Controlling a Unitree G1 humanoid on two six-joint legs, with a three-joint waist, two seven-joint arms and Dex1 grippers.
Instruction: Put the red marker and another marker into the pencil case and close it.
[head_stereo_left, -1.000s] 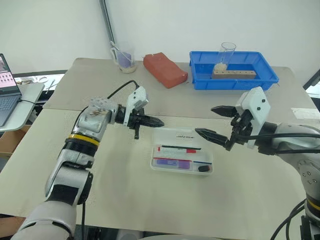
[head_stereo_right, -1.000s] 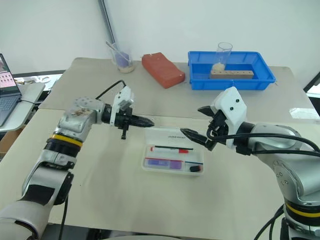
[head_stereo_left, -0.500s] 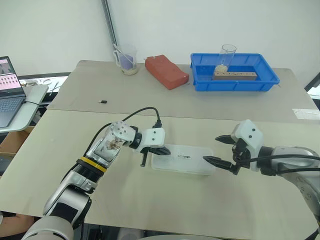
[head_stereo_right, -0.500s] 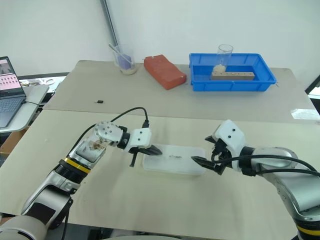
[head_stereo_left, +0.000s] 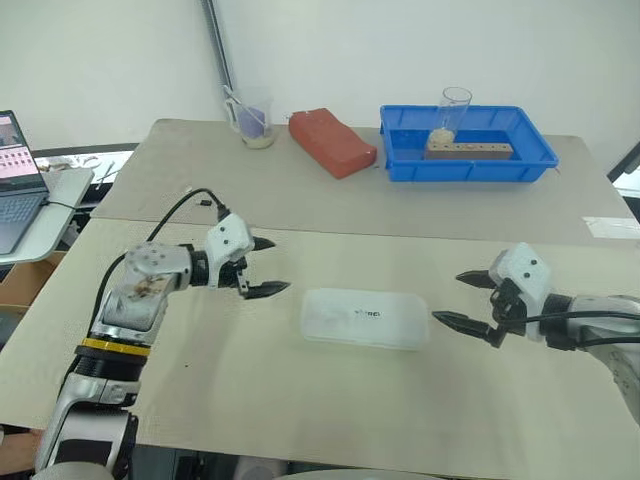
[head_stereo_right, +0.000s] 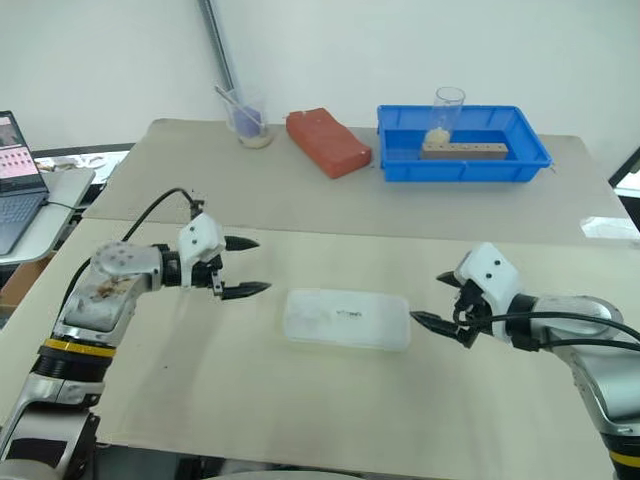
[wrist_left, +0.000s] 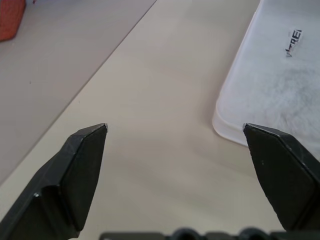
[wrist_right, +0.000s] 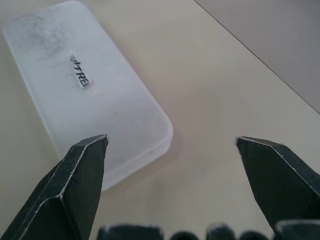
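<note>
— Where is the pencil case (head_stereo_left: 365, 318) right now?

— It lies flat on the desk (head_stereo_left: 300, 400) with its lid down, between my two pincers. My left pincer (head_stereo_left: 264, 266) hangs a little off its left end, apart from it, and my right pincer (head_stereo_left: 462, 298) hangs just off its right end, also not touching. The small dark lettering faces up. The lid is frosted, so I cannot tell what is inside, neither the red marker nor another marker.

— How are your arms set?

— The left forearm reaches in from the left, its pincer tipped slightly downward and aimed across toward the case, jaws spread wide with nothing between them. The right forearm comes in from the right, low over the desk, its pincer aimed back at the case, jaws wide too and holding nothing.

— Anything around them?

— Well beyond both pincers, at the far side: a blue bin (head_stereo_left: 468, 143) with a clear glass (head_stereo_left: 453, 112) and a wooden block (head_stereo_left: 469, 150) in it, a red-brown pouch (head_stereo_left: 332, 140), and a cup with pens (head_stereo_left: 251, 118). Far out past my left arm, a laptop (head_stereo_left: 17, 180) sits on a side table. Nothing lies between either pincer and the case.
</note>
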